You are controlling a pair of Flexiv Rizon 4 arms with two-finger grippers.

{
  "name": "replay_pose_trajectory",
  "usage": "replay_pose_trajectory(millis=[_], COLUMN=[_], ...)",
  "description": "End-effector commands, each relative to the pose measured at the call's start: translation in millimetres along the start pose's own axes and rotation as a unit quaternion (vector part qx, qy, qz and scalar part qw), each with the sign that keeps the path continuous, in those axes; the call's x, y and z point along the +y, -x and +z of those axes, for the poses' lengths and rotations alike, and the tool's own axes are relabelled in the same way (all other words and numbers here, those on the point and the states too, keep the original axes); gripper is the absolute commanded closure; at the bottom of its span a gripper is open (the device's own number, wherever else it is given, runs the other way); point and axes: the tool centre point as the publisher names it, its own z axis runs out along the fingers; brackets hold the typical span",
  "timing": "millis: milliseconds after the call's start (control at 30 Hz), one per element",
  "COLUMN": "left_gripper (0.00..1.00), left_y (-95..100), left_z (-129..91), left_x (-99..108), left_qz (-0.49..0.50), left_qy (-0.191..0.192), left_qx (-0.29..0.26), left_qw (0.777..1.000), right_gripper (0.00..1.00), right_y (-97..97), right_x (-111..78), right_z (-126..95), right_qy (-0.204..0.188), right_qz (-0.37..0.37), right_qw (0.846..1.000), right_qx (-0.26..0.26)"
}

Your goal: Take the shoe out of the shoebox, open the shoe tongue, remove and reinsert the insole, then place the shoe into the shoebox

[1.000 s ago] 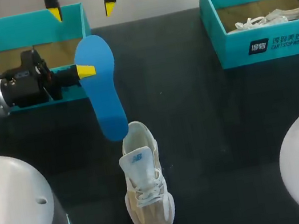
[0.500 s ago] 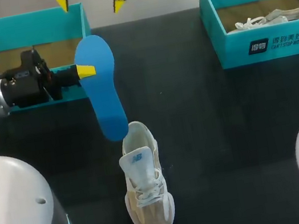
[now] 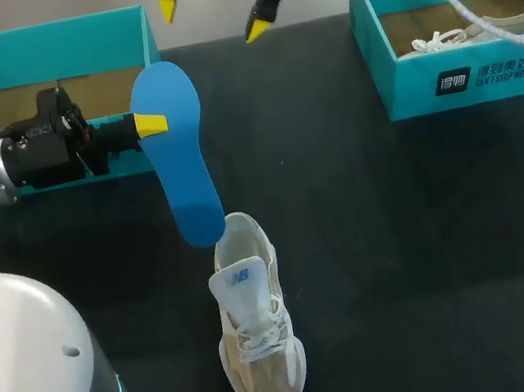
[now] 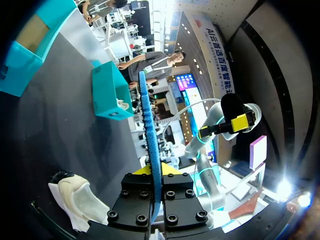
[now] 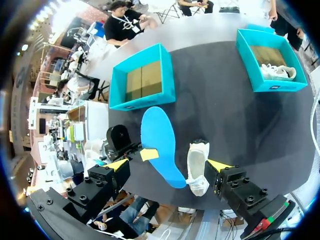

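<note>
My left gripper is shut on the edge of a blue insole, holding it in the air with its lower end at the heel of the beige shoe. That shoe lies on the black table, tongue raised. In the left wrist view the insole stands edge-on between the yellow fingertips, with the shoe beside them. My right gripper hangs wide open high above the table's far side. From its own view the right gripper looks down on the insole and shoe.
An empty teal shoebox stands at the back left, behind my left arm. A second teal shoebox at the back right holds another pale shoe. Both boxes also show in the right wrist view: the empty teal shoebox and the second teal shoebox.
My right gripper has swung to the right and turned above the table's far edge. The left gripper, insole and shoe have not moved.
</note>
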Motion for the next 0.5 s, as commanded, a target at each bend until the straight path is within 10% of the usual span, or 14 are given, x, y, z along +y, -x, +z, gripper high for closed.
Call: replay_pose_trajectory(millis=[33, 500], left_gripper=[1.0, 1.0], left_y=[-0.3, -0.3], left_z=[-0.4, -0.4], left_x=[-0.3, -0.3], left_qz=[0.0, 0.0], left_qy=[0.001, 0.001], left_qx=[-0.001, -0.001], left_qw=[1.0, 1.0], right_gripper=[0.0, 0.0], right_y=[22.3, 39.7], right_x=[-3.5, 1.4], right_z=[6.6, 18.6], right_qy=[-0.002, 0.011], right_qz=[-0.006, -0.034], right_qw=[0.914, 0.841], right_qx=[0.407, 0.54])
